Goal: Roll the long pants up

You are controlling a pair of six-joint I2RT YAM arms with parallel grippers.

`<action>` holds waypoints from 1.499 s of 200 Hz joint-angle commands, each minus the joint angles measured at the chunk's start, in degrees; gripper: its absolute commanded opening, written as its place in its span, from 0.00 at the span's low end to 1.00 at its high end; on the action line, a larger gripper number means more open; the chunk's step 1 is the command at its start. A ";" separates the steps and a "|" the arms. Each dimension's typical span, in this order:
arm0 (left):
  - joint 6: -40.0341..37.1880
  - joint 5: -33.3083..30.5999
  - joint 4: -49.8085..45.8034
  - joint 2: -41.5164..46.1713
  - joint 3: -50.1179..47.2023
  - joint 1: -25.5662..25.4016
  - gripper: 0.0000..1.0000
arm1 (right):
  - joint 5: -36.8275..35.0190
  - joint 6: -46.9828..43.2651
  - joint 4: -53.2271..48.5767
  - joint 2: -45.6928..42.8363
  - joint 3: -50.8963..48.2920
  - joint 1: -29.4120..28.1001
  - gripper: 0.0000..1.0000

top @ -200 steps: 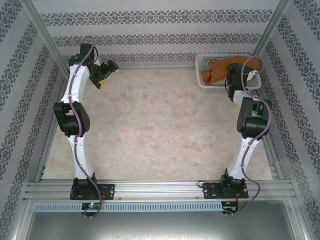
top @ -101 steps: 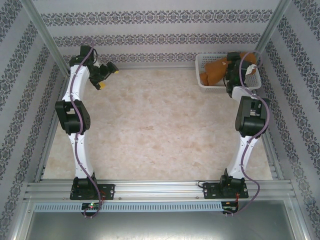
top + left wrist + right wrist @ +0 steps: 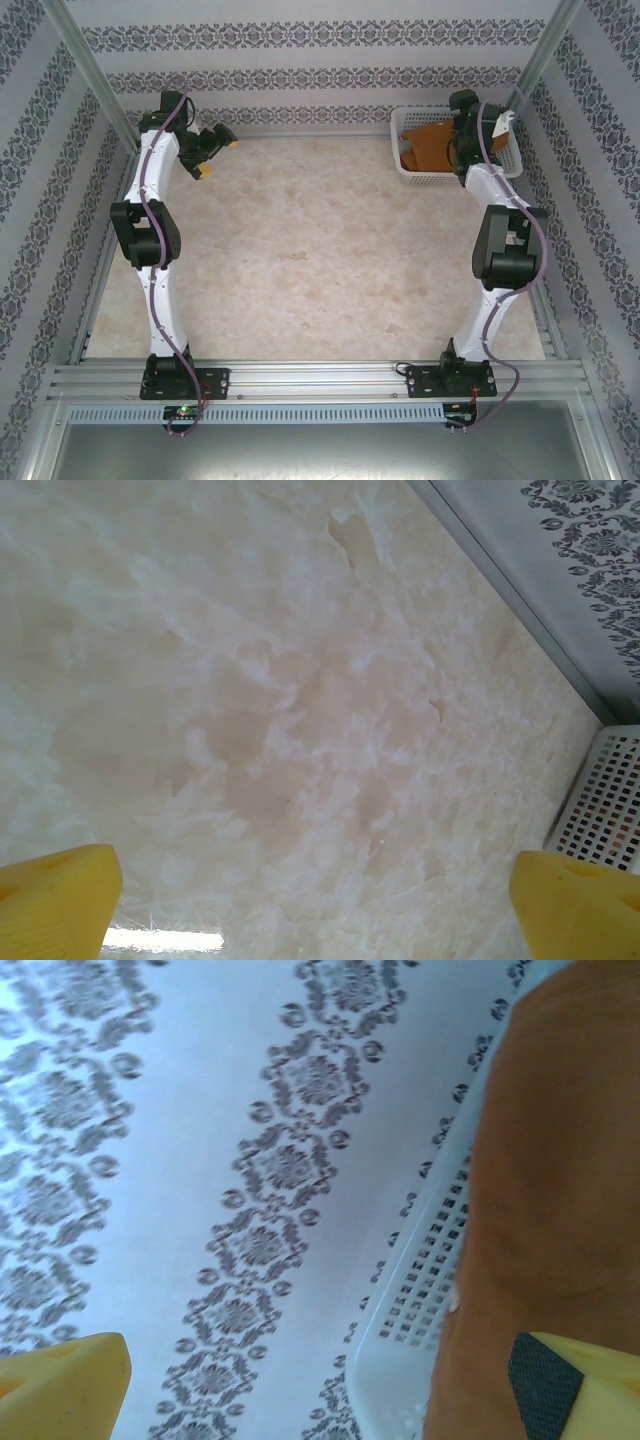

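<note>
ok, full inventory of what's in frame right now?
long pants: 1, rust-brown, bunched in the basket
basket: 1, white mesh, table's far right corner
table: 1, beige marble pattern
walls: 3, grey floral wallpaper, around the table
rail: 1, aluminium, near edge
left arm: 1, white and black, left side
left gripper: 1, yellow fingertips, open, above the table
right arm: 1, white and black, reaching to the basket
right gripper: 1, yellow fingertips, open, beside the pants

robot arms: two
grippers: two, left gripper (image 3: 320, 900), right gripper (image 3: 320, 1380)
long pants (image 3: 435, 145): one
mesh basket (image 3: 425, 172): one
table (image 3: 320, 260): one
</note>
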State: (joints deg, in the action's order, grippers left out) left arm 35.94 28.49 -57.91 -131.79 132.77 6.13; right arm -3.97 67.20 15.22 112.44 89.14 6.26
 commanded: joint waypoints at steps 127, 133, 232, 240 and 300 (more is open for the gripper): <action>-23.91 -28.07 44.71 53.90 -66.47 0.21 1.00 | -15.03 -60.33 -26.37 -38.94 -29.36 -15.40 0.98; -24.34 -28.59 45.61 55.74 -69.71 0.24 1.00 | -15.63 -60.60 -23.51 -40.88 -33.62 -15.16 0.98; -27.16 -23.97 87.49 56.38 -104.40 0.21 1.00 | -12.62 -64.60 13.40 -35.81 -58.87 -10.36 0.98; -28.01 -23.56 91.44 56.51 -106.11 0.36 1.00 | -11.75 -64.92 14.84 -34.51 -58.69 -10.40 0.98; -28.03 -20.59 98.76 54.59 -112.36 0.24 1.00 | -11.58 -64.89 32.47 -28.63 -66.22 -10.59 0.98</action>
State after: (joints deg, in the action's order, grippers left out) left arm 8.93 6.28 34.11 -75.99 21.98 6.11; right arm -16.71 2.59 36.16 83.90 25.91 -4.60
